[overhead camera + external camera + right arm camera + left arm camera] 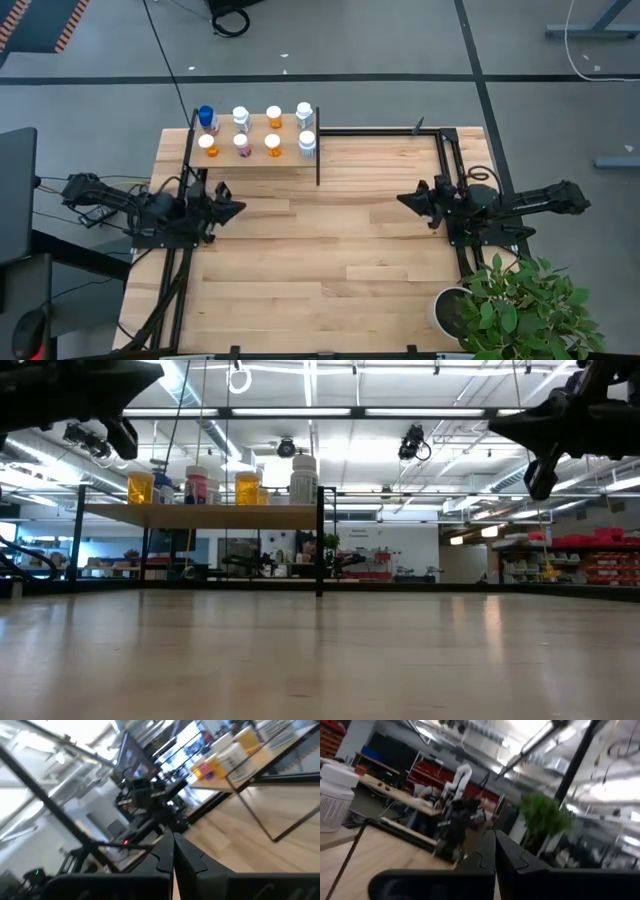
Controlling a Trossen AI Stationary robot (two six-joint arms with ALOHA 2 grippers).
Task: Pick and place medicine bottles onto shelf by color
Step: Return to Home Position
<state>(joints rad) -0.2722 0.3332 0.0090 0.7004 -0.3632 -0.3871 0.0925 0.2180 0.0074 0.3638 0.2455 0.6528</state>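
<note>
Judging by the eight bottles [258, 131] ranged in two rows on the shelf [225, 160] at the far left corner of the table [330, 260], sorting is taken as done and homing as in hand; the left gripper [232, 207] and right gripper [405, 200], each clenched empty, are held near opposite side edges, so only settling is called for.

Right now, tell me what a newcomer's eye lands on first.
Eight medicine bottles stand in two rows of four on the shelf at the far left corner of the table, a blue-capped bottle among them. The left arm and the right arm hang at either side, jaws shut and empty. A potted plant sits at the near right corner.
</note>
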